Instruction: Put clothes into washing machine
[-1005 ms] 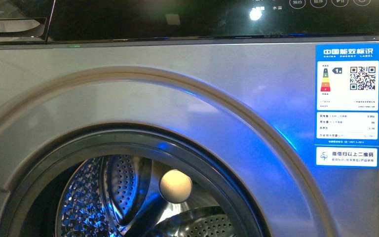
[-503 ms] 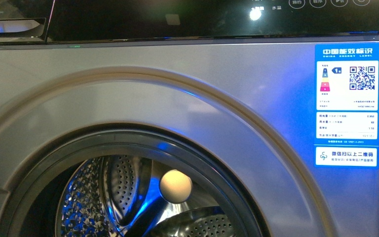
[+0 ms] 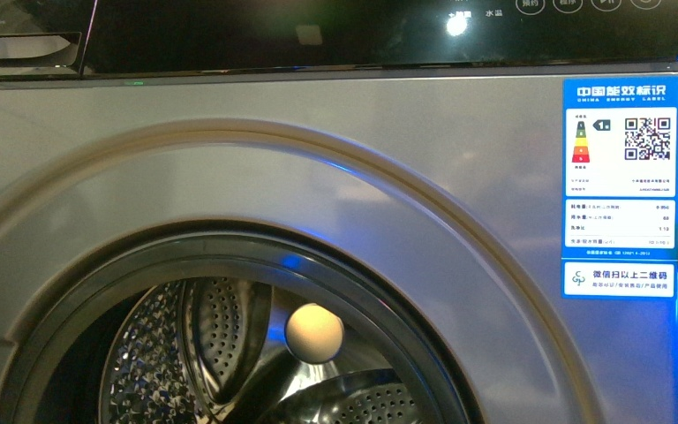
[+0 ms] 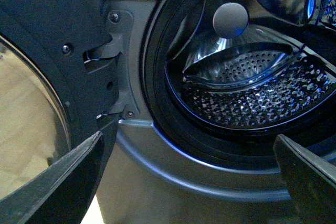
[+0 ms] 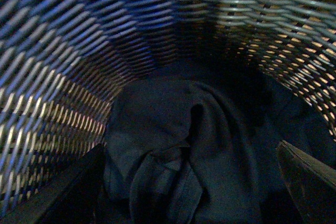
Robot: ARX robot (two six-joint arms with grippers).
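1. Front view: one washing machine [image 3: 229,168] fills the frame, and neither arm shows. Its single round porthole [image 3: 229,244] stands open on one perforated drum [image 3: 221,331]. One black control panel [image 3: 362,35] runs above the porthole, and one blue-white energy label [image 3: 620,185] sits up and to the right of it. One pale round knob [image 3: 314,333] shows just inside the porthole.

2. Left wrist view: the left gripper [image 4: 188,136] faces the porthole with its two fingers [image 4: 58,182] spread wide and nothing held between them. One door [image 4: 47,35] is swung open beside the porthole, joined by one hinge [image 4: 107,51]. Inside the drum, one perforated paddle [image 4: 236,64] lies just under the knob.

3. Right wrist view: the clothes [image 5: 173,129] lie as one crumpled dark heap at the bottom of one wicker basket [image 5: 79,51]. The right gripper [image 5: 190,145] hangs over the heap with its two fingers [image 5: 310,177] wide apart and gripping nothing — whether they touch the cloth, I cannot tell. Where the basket stands relative to the porthole cannot be told either.
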